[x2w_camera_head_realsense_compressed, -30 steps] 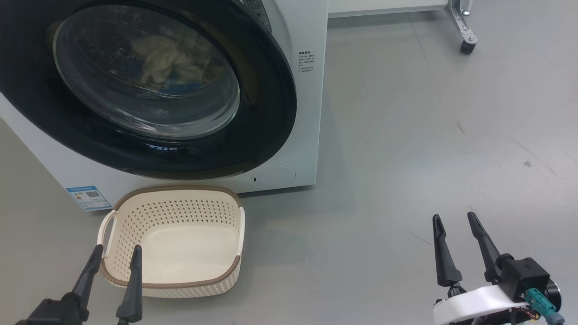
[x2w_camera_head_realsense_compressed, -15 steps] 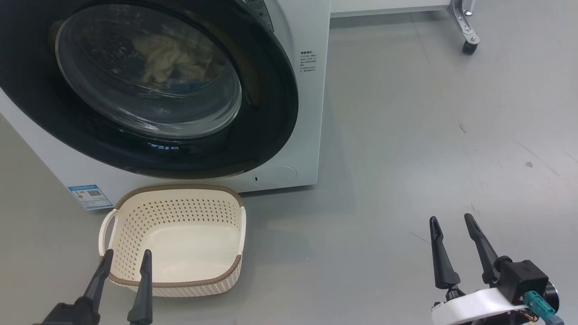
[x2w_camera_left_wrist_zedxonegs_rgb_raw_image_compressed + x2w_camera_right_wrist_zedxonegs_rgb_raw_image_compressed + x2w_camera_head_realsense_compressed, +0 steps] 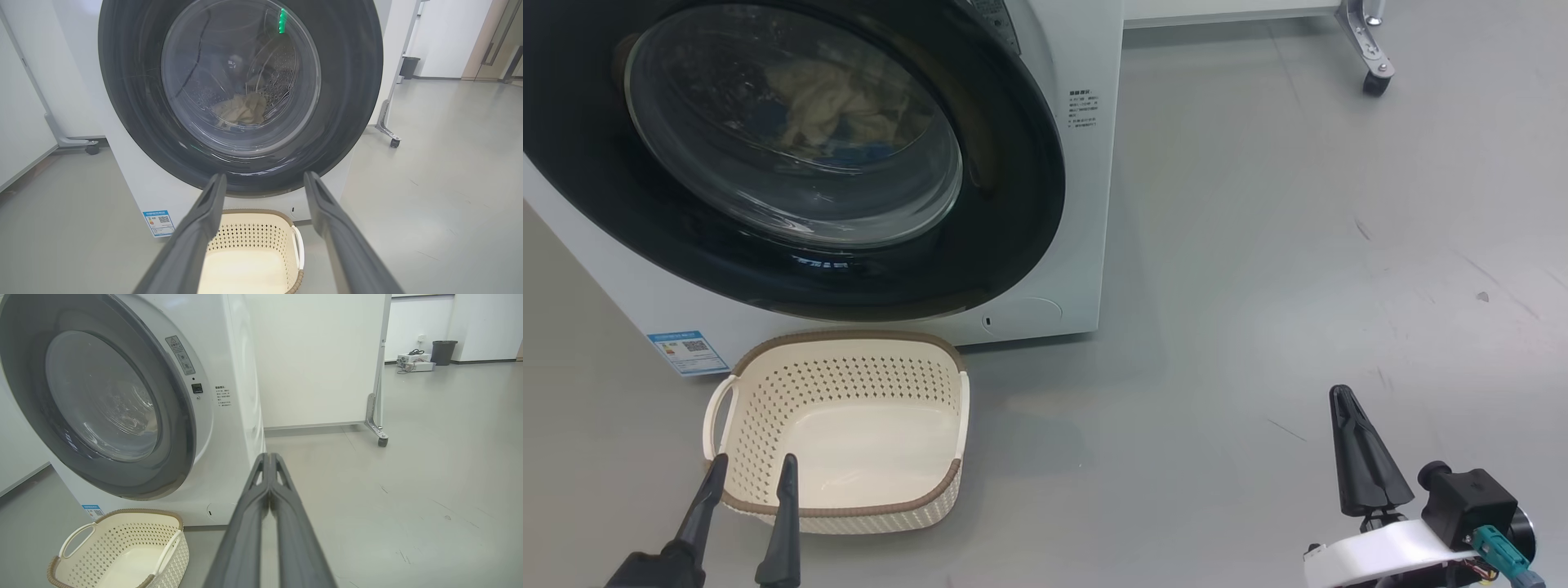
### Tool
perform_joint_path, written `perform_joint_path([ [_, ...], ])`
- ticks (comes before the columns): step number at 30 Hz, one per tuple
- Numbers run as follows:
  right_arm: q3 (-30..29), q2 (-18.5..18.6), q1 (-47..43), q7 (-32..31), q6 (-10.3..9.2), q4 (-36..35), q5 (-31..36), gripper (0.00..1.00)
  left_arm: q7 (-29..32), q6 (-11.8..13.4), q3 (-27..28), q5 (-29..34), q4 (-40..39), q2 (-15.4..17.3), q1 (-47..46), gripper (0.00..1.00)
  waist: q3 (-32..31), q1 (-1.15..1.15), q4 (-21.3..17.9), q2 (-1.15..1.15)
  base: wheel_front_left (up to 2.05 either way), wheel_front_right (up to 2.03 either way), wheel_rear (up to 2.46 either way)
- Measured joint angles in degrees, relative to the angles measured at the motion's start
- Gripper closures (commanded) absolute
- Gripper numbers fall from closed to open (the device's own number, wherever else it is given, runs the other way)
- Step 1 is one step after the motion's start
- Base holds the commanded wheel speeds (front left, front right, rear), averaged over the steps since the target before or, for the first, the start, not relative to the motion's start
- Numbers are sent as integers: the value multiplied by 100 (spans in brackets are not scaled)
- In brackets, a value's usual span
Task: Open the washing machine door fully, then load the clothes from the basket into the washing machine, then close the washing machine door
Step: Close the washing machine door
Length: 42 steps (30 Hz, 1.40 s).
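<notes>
The washing machine door [image 3: 1013,220] stands slightly ajar at the front of the washing machine [image 3: 1086,212], its glossy black ring framing the bulging glass bowl [image 3: 792,122]. Through that glass the clothes [image 3: 821,98] show as a crumpled cream-yellow heap with a bit of blue beneath it, resting low in the perforated steel drum [image 3: 278,69].

The basket [image 3: 849,336] sits on the grey floor [image 3: 1258,245] just in front of the machine, below the door's lower edge, and its pale bottom is bare. A blue label sticker [image 3: 688,351] is stuck to the machine's lower front corner, just beside the basket's white handle.

The left pincer [image 3: 753,467] hangs at the basket's near rim with its two dark fingers spread wide and nothing between them. In the left wrist view those fingers point toward the door, with the basket low between them.

The right pincer [image 3: 1342,396] is well off to the right above bare floor, clenched, with its fingers pressed together along their length and gripping nothing.

Beyond the machine a white panel [image 3: 318,359] stands on a metal leg with a caster [image 3: 1376,82], and a dark bin [image 3: 443,352] stands by the far wall.
</notes>
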<state>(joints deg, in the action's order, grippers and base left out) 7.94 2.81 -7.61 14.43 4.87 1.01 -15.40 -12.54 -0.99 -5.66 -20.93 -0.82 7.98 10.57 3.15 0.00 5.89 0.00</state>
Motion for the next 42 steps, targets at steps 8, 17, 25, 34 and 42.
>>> perform_joint_path([
  [8,-63,68,-2,1,-4,-76,0,100,-27,0,-111,98,-11,-26,-74,0,49,0,78,0,0,0,0],
  [17,-36,469,391,-162,57,-240,172,100,-65,-34,-298,136,-132,-159,-362,0,297,0,331,0,0,0,0],
  [25,252,813,1484,-515,162,-314,352,100,-118,-134,-464,191,-178,-227,-770,0,629,0,648,0,0,0,0],
  [34,794,937,2737,-1057,211,21,403,100,-124,-232,-668,198,-181,-352,-1204,0,1060,0,1081,0,0,0,0],
  [42,1010,1146,3799,-1441,212,475,436,100,-172,-281,-835,194,-79,-495,-1466,0,1427,0,1534,0,0,0,0],
])
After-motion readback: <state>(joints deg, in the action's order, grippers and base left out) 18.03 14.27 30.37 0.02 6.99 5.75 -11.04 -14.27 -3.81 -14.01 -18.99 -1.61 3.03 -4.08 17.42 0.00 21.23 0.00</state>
